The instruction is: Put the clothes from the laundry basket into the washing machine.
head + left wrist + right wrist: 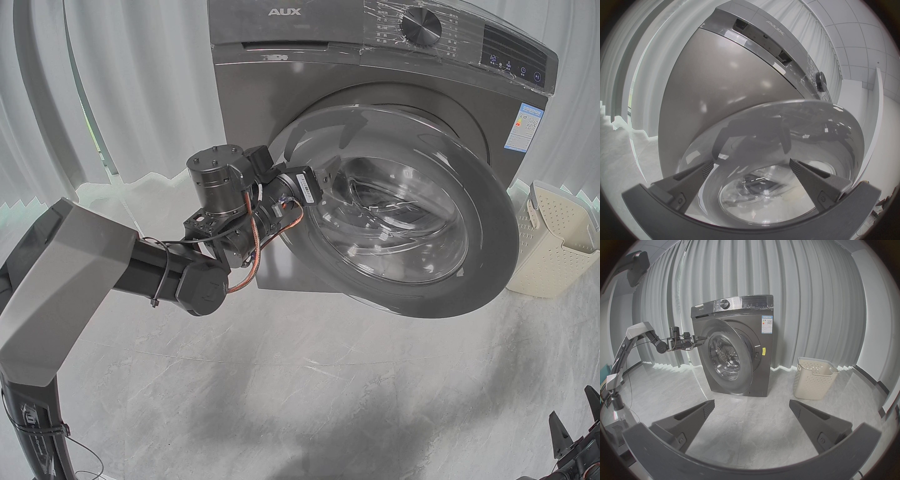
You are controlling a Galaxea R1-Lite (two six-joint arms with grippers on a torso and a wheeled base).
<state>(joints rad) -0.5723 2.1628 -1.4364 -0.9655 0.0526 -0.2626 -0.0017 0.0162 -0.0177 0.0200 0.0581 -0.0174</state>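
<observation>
Before the washing machine [262, 94], its door [400, 212] ajar, left jaws and right jaws both gape empty.

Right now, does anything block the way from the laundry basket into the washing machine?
Yes: the door, only partly open, hangs across the washing machine's opening, with the open left gripper at its rim.

We see a washing machine [269, 94] in smooth, satin grey metal, its door [400, 212] glossy with a clear glass bowl; the laundry basket [553, 250] is matt, perforated cream plastic; the floor [281, 387] polished marbled tile.
</observation>
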